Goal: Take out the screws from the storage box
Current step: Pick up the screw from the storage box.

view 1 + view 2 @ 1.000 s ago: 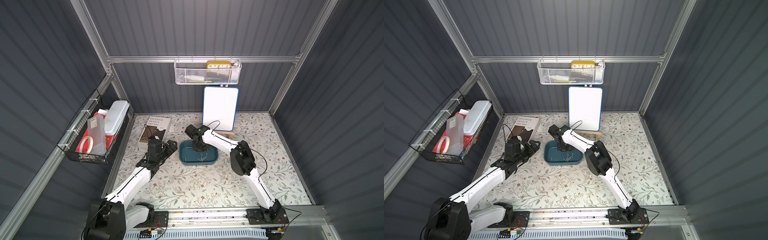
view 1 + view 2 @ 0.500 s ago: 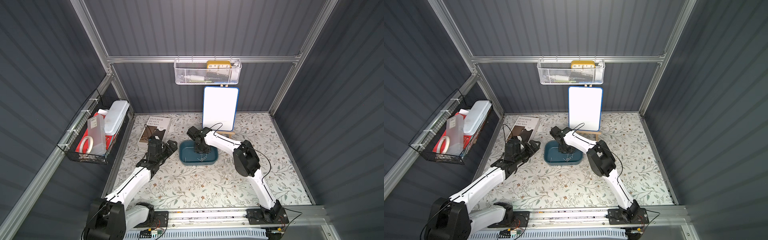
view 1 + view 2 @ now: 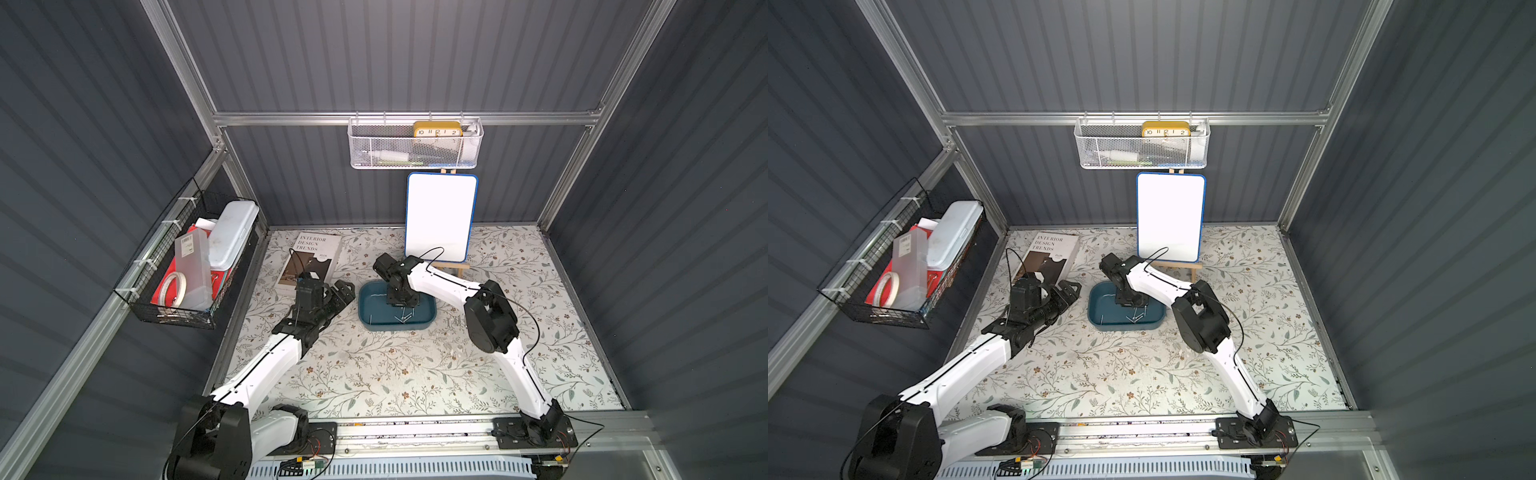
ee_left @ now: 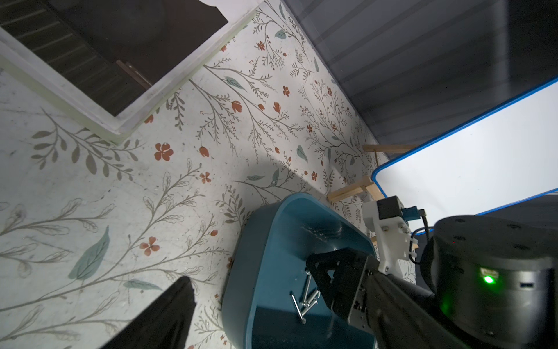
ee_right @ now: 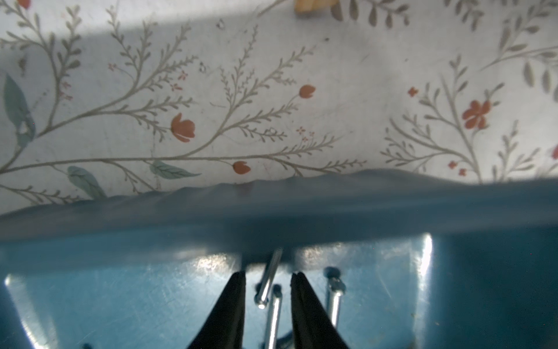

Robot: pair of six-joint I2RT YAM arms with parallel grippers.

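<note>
– Floral tabletop (image 3: pixel 395 374), grey ribbed walls. What is at the far left?
– A black wire basket (image 3: pixel 174 316) on the wall, then a book (image 3: pixel 309 253) lying flat. Neither matters here.
– And the left gripper (image 3: pixel 344 291)?
– It hangs just beside the storage box (image 3: pixel 380 311), at its left end, fingers apart and empty. I'd guess it is parked there to keep clear, or ready to steady the box.
– Where are the screws (image 4: pixel 303 297)?
– Loose on the box floor, mostly clustered mid-floor under the right gripper (image 5: pixel 268 275).
– Which reaches down into the box?
– Yes. Its fingertips (image 5: pixel 235 302) stand narrowly apart, straddling two screws, one tilted; neither pad seems to press them yet. Another screw lies just outside one finger.
– Further right?
– A whiteboard (image 3: pixel 440 220) on its easel, behind the box's right end and clear of the work.
</note>
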